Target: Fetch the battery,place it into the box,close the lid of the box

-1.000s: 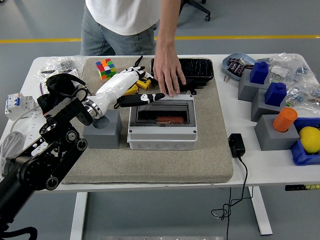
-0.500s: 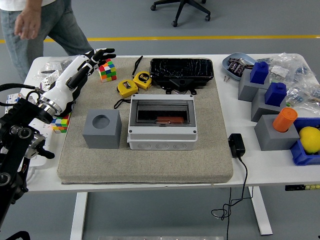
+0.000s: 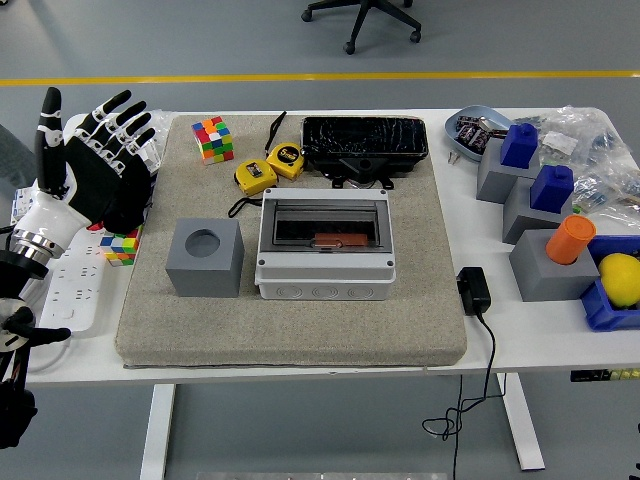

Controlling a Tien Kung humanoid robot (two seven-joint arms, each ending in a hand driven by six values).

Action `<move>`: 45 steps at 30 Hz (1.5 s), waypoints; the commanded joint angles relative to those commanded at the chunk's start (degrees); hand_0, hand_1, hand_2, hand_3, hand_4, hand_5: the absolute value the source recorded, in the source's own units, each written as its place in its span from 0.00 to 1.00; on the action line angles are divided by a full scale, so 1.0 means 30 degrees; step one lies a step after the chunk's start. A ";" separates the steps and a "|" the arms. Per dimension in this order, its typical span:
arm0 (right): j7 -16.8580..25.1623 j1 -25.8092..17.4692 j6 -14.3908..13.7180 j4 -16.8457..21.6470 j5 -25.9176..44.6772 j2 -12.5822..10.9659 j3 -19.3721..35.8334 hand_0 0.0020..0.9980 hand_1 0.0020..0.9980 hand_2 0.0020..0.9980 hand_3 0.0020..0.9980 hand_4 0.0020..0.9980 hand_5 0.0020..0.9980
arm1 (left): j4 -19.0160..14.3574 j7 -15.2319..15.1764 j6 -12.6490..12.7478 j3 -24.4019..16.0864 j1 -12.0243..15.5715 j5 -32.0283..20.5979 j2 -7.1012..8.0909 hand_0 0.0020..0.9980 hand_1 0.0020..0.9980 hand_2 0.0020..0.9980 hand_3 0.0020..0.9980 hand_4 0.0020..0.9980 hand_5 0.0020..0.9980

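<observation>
Box sits mid-mat on the counter, battery inside it, block just left, tape measures and tray behind, cube far-left.

White table; grey mat on it; power strip left; adapter right

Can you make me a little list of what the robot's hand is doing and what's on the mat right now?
left hand: raised at the table's left edge, fingers spread, holding nothing
right hand: not in view
box: grey, mid-mat, transparent lid down
inside box: a reddish-brown item shows through the lid
grey cube: left of box, round hole on top
tape measures: two, yellow, behind box
puzzle cube: mat's far-left corner
</observation>
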 joint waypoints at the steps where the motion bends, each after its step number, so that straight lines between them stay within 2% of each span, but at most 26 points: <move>1: 0.0012 -0.0032 0.0002 0.0000 -0.0030 0.0028 0.0020 0.81 0.75 0.75 0.80 1.00 1.00 | 0.0029 -0.0051 0.0054 -0.0094 0.0097 -0.0745 0.0018 0.99 0.97 0.90 0.89 1.00 1.00; 4: 0.0020 -0.0138 0.0000 0.0000 -0.0226 0.0103 0.0239 0.81 0.75 0.75 0.80 1.00 1.00 | 0.0110 -0.0285 0.0647 -0.0610 0.0373 -0.3098 0.0033 0.99 0.97 0.90 0.89 1.00 1.00; 5: 0.0031 -0.0182 0.0000 0.0000 -0.0269 0.0122 0.0292 0.81 0.75 0.75 0.80 1.00 1.00 | 0.0118 -0.0375 0.0914 -0.0842 0.0457 -0.3117 0.0014 0.99 0.97 0.90 0.89 1.00 1.00; 6: 0.0042 -0.0217 -0.0001 0.0000 -0.0295 0.0136 0.0325 0.81 0.75 0.75 0.80 1.00 1.00 | 0.0123 -0.0442 0.1213 -0.1056 0.0520 -0.2390 -0.0003 0.99 0.97 0.90 0.89 1.00 1.00; 7: 0.0038 -0.0269 0.0008 0.0000 -0.0337 0.0157 0.0358 0.82 0.75 0.74 0.80 1.00 1.00 | 0.0150 -0.0531 0.1600 -0.1319 0.0588 -0.1723 -0.0018 1.00 1.00 1.00 0.96 1.00 1.00; 10: 0.0019 -0.0365 0.0023 0.0000 -0.0416 0.0186 0.0398 0.82 0.75 0.74 0.80 1.00 1.00 | 0.0271 -0.0709 0.2873 -0.2093 0.0687 0.0700 -0.0075 1.00 1.00 1.00 0.96 1.00 1.00; 12: 0.0021 -0.0407 0.0020 0.0000 -0.0425 0.0178 0.0395 0.82 0.75 0.74 0.80 1.00 1.00 | 0.0326 -0.0655 0.3423 -0.2513 0.0768 0.2200 -0.0136 1.00 1.00 1.00 0.96 1.00 1.00; 13: 0.0022 -0.0417 0.0019 0.0000 -0.0426 0.0175 0.0394 0.82 0.75 0.74 0.80 1.00 1.00 | 0.0338 -0.0636 0.3559 -0.2621 0.0787 0.2855 -0.0152 1.00 1.00 1.00 1.00 1.00 1.00; 16: 0.0019 -0.0480 -0.0011 0.0000 -0.0571 0.0158 0.0543 0.82 0.75 0.74 0.80 1.00 1.00 | 0.0474 -0.0693 0.4601 -0.3265 0.0952 0.5213 -0.0314 1.00 1.00 1.00 1.00 1.00 1.00; 19: 0.0040 -0.0624 -0.0015 0.0000 -0.0715 0.0170 0.0649 0.82 0.76 0.74 0.80 1.00 1.00 | 0.0490 -0.1242 0.5581 -0.3640 0.1179 0.7696 -0.0536 1.00 1.00 1.00 1.00 1.00 1.00; 26: 0.0272 -0.0980 -0.0142 0.0000 -0.1037 0.0250 0.1038 0.82 0.77 0.75 0.80 1.00 1.00 | 0.0784 -0.2161 0.6607 -0.3571 0.1543 1.3283 -0.0775 1.00 1.00 1.00 1.00 1.00 1.00; 31: 0.0496 -0.1166 -0.0356 0.0000 -0.1371 0.0342 0.1574 0.83 0.79 0.77 0.81 1.00 1.00 | 0.0687 -0.2668 0.7786 -0.3482 0.1624 1.6764 -0.1013 1.00 1.00 1.00 1.00 1.00 1.00; 36: 0.0629 -0.1151 -0.0475 0.0000 -0.1681 0.0443 0.2022 0.83 0.79 0.77 0.81 1.00 1.00 | 0.0605 -0.3474 0.8855 -0.3424 0.1486 1.7130 -0.1083 1.00 1.00 1.00 1.00 1.00 1.00; 42: 0.0988 -0.1009 -0.0909 0.0000 -0.1908 0.0467 0.2610 0.84 0.81 0.79 0.81 1.00 1.00 | 0.0560 -0.3933 0.9210 -0.3525 0.1370 1.6634 -0.1057 1.00 1.00 1.00 0.98 1.00 1.00; 43: 0.1021 -0.1024 -0.0974 0.0000 -0.2002 0.0470 0.2768 0.88 0.85 0.81 0.85 1.00 1.00 | 0.0521 -0.3990 0.9267 -0.3545 0.1367 1.6549 -0.1079 0.98 0.99 0.95 0.94 1.00 1.00; 45: 0.1035 -0.1050 -0.1006 0.0000 -0.2236 0.0481 0.3070 0.88 0.85 0.81 0.85 1.00 1.00 | 0.0453 -0.4031 0.9273 -0.3541 0.1360 1.6433 -0.1109 0.98 0.99 0.95 0.94 1.00 1.00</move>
